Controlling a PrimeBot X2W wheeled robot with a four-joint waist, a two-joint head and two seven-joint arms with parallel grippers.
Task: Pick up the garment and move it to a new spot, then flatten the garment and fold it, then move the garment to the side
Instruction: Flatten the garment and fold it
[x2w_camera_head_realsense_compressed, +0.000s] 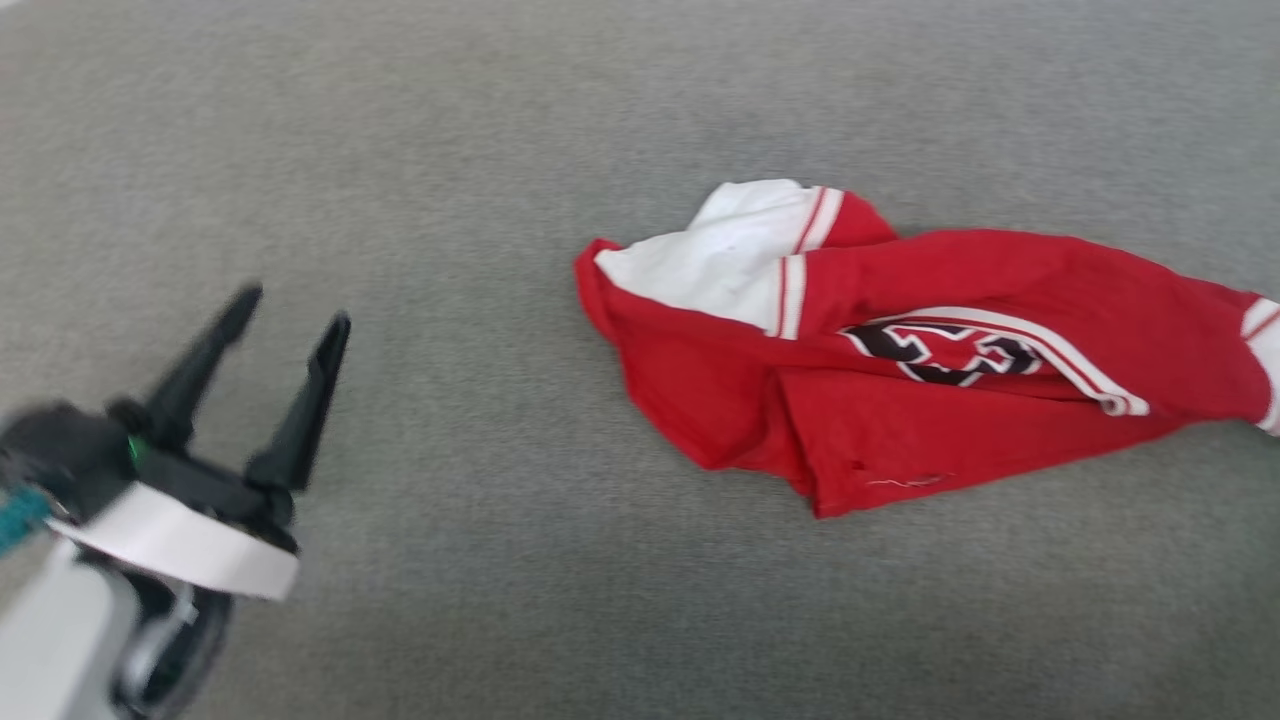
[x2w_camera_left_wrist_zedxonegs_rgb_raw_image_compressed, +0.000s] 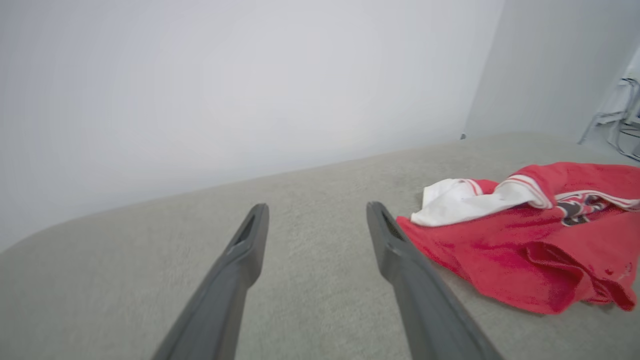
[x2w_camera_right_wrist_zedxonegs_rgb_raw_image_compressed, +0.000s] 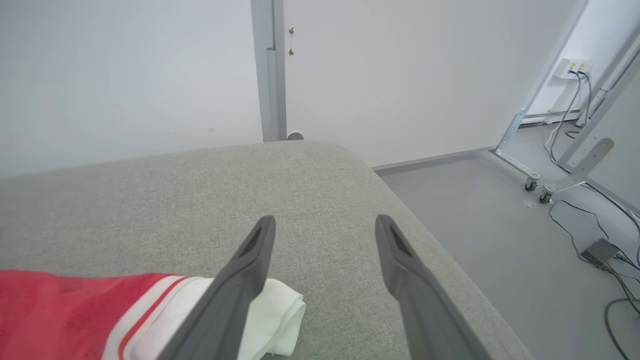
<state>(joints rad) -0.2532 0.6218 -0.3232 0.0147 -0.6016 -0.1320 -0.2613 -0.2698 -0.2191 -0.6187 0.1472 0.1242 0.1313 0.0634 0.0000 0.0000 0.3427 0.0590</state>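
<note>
Near left, the left gripper (x2w_camera_head_realsense_compressed: 295, 306) hovers over the grey padded surface (x2w_camera_head_realsense_compressed: 500, 150), its fingers apart and empty. Farther right on that surface, the garment (x2w_camera_head_realsense_compressed: 900, 400) lies crumpled. The right gripper (x2w_camera_right_wrist_zedxonegs_rgb_raw_image_compressed: 325, 220), fingers apart and holding nothing, hangs over the white sleeve (x2w_camera_right_wrist_zedxonegs_rgb_raw_image_compressed: 280, 315) at the garment's right end.

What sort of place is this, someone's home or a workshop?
Probably a lab or test room: bare white walls, a wheeled metal frame with loose cables on the floor, and a grey cushioned surface carrying a red T-shirt.
</note>
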